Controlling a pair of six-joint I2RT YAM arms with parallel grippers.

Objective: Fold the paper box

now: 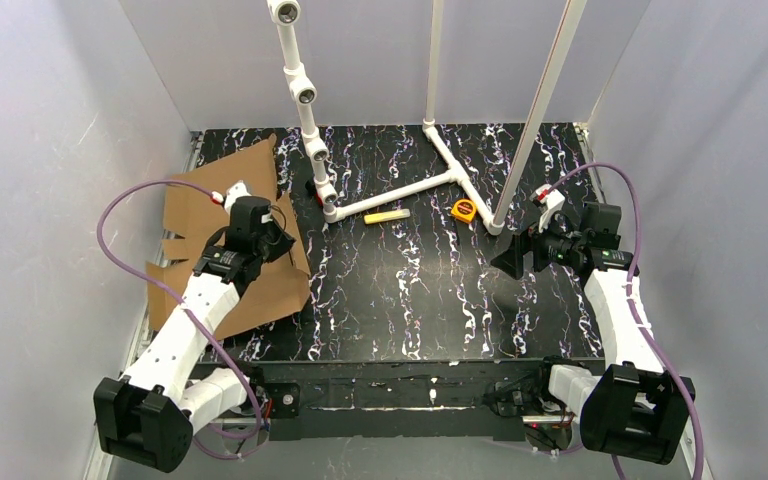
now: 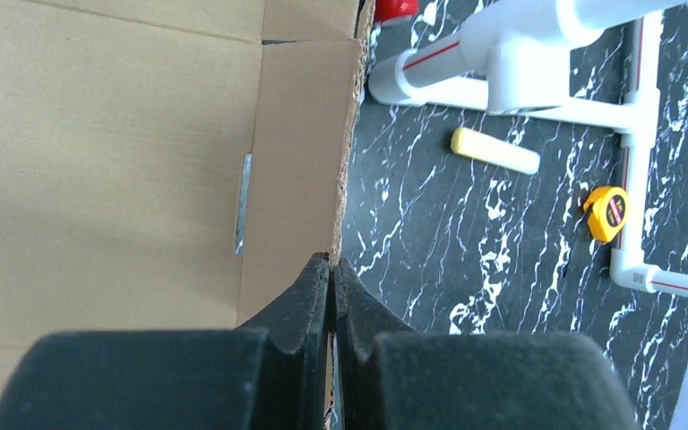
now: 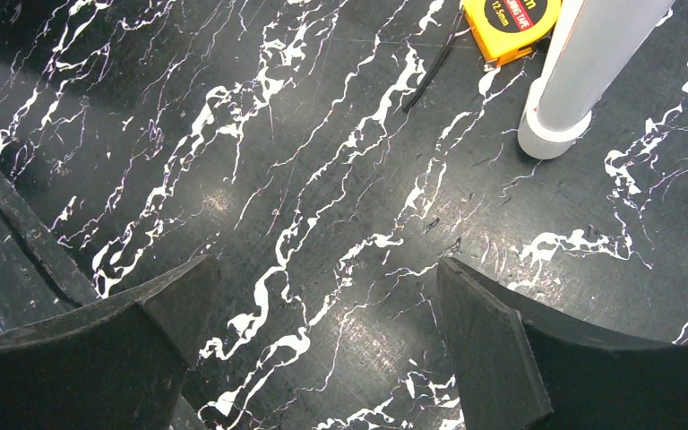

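Note:
The paper box [image 1: 192, 212] is a flat brown cardboard sheet with flaps, lying at the left of the black marbled table, partly under my left arm. My left gripper [image 1: 286, 246] is at its right edge. In the left wrist view the gripper [image 2: 332, 262] is shut on the corrugated edge of a flap of the box [image 2: 125, 161], and the edge runs between the two pads. My right gripper [image 1: 516, 256] is open and empty over bare table at the right. In the right wrist view it [image 3: 327, 269] has only the table between its fingers.
A white PVC pipe frame [image 1: 400, 190] stands at the back middle, with upright poles. A yellow tape measure [image 1: 464, 210] and a pale yellow stick [image 1: 387, 216] lie by it. Grey walls close in on the left, right and back.

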